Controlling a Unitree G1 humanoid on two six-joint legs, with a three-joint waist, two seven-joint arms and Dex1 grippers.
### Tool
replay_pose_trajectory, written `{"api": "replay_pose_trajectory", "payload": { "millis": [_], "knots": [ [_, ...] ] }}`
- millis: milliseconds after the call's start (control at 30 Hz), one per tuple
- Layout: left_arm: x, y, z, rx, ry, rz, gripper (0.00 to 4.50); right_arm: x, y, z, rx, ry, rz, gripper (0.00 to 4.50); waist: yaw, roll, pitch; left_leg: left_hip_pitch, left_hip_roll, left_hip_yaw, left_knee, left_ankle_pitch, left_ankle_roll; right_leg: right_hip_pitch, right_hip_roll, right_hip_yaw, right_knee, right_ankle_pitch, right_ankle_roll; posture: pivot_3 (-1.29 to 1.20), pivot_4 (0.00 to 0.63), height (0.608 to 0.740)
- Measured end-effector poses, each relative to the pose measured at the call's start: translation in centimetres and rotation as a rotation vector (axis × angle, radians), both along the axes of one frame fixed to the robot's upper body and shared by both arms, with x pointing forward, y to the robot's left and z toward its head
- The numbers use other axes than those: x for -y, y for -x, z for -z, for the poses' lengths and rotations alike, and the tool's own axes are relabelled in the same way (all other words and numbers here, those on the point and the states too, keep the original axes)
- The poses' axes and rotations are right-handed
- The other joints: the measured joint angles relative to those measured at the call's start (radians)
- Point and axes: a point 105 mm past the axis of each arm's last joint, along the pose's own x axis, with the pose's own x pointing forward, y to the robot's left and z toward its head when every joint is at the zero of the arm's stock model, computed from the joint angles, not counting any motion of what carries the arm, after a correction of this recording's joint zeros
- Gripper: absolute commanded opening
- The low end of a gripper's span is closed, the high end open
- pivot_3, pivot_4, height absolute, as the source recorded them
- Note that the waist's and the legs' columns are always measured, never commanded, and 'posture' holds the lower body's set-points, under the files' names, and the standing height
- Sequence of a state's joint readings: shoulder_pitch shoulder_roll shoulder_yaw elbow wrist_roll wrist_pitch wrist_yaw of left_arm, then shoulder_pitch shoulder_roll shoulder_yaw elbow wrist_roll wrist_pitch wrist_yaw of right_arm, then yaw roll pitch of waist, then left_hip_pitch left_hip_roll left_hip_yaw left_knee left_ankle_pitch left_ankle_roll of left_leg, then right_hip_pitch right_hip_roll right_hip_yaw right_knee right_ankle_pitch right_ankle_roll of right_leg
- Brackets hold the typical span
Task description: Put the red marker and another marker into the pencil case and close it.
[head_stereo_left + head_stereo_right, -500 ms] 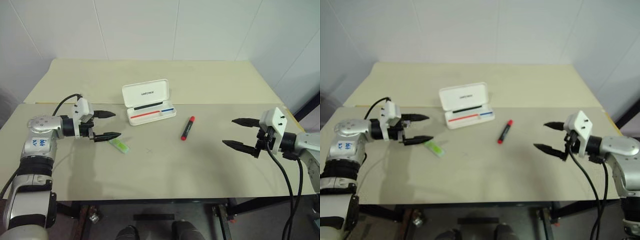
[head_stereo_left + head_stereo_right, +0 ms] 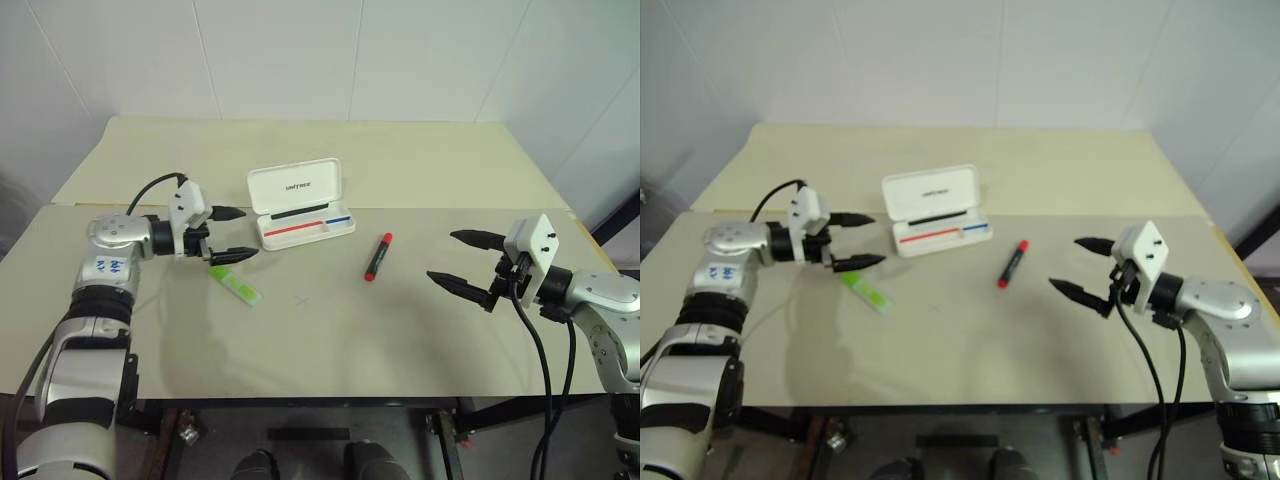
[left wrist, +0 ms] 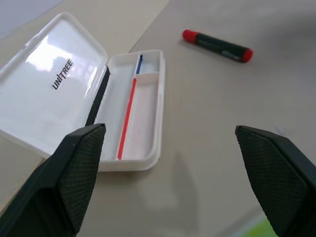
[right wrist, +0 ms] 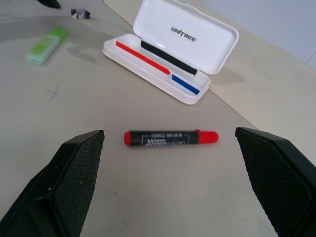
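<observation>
The robot's right gripper (image 2: 460,261) hangs above the table with its two black fingers spread wide and nothing between them, pointing toward the middle of the table. Just ahead of it, between its fingertips in the wrist view, lies the red marker (image 2: 377,256), flat on the tabletop (image 2: 330,330), its long axis crosswise to the fingers. The right arm looks nearer to this marker. The left gripper (image 2: 235,233) is likewise wide open and empty, hovering beside the lime-green marker (image 2: 236,284), which lies flat and slanted just below its fingertips. Between the two arms, toward the wall, the white pencil case (image 2: 300,205) rests with its lid raised, both markers outside it.
</observation>
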State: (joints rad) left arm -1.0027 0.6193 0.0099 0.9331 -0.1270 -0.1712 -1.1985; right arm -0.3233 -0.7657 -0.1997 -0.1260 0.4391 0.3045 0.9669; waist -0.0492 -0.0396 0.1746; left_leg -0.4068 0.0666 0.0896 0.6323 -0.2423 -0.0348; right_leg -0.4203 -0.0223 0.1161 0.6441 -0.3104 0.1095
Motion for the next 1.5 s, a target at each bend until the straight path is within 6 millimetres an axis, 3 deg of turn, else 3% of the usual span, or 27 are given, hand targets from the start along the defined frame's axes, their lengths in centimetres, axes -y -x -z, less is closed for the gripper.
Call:
{"api": "replay_pose_trajectory", "payload": {
  "millis": [167,333,467,600,767,933,1500],
  "knots": [
    [2.3,-1.1,0.3,-0.018,0.003,0.019,4.48,-0.9,-0.5,0.5,0.018,-0.014,-0.005,4.5,-0.001,0.0,0.0,0.0,0.0,0.0,0.0,0.0,0.0,0.0,0.0,0.0,0.0,0.0,0.001,0.0,0.15,0.74],
    [2.8,-1.5,0.9,-0.088,0.009,0.018,4.48,-0.9,-0.5,0.6,0.033,-0.041,0.032,4.5,-0.005,-0.001,0.0,0.0,0.0,-0.001,-0.001,0.0,0.0,0.0,0.001,0.0,0.0,-0.001,0.001,0.0,0.15,0.74],
    [2.9,-2.0,1.4,-0.122,-0.007,-0.013,4.48,-0.8,0.4,2.0,0.008,-0.058,0.066,4.5,-0.001,-0.001,0.001,-0.001,0.0,0.0,-0.001,0.0,0.0,0.0,0.0,0.0,0.0,-0.001,0.002,0.0,0.15,0.74],
    [4.0,-2.2,1.8,-0.145,-0.019,-0.009,3.25,-1.0,0.8,1.8,0.028,-0.079,0.089,4.5,0.0,-0.003,0.002,-0.001,0.0,-0.001,0.0,0.0,0.0,0.0,0.0,0.0,0.001,-0.001,0.002,0.0,0.15,0.74],
    [4.9,-2.5,1.6,-0.133,-0.046,-0.005,3.25,-0.9,1.2,2.1,0.024,-0.084,0.11,4.5,0.0,-0.003,0.002,0.0,0.0,0.0,-0.001,0.0,0.0,0.0,0.0,0.0,0.0,-0.001,0.002,0.0,0.15,0.74],
    [5.9,-2.7,3.0,-0.156,-0.106,-0.014,3.25,-0.9,1.2,2.2,0.021,-0.089,0.12,4.5,-0.001,-0.003,0.002,0.0,0.0,-0.001,0.0,0.0,0.0,0.0,0.001,0.0,0.0,-0.001,0.002,0.0,0.15,0.74],
    [5.7,-3.7,5.5,-0.162,-0.257,-0.138,3.25,-0.9,1.4,2.6,-0.001,-0.097,0.127,4.5,0.013,-0.004,0.002,0.0,0.0,0.0,-0.001,0.0,0.0,0.0,0.001,0.0,0.0,-0.001,0.002,0.0,0.15,0.74]
  ]
}}
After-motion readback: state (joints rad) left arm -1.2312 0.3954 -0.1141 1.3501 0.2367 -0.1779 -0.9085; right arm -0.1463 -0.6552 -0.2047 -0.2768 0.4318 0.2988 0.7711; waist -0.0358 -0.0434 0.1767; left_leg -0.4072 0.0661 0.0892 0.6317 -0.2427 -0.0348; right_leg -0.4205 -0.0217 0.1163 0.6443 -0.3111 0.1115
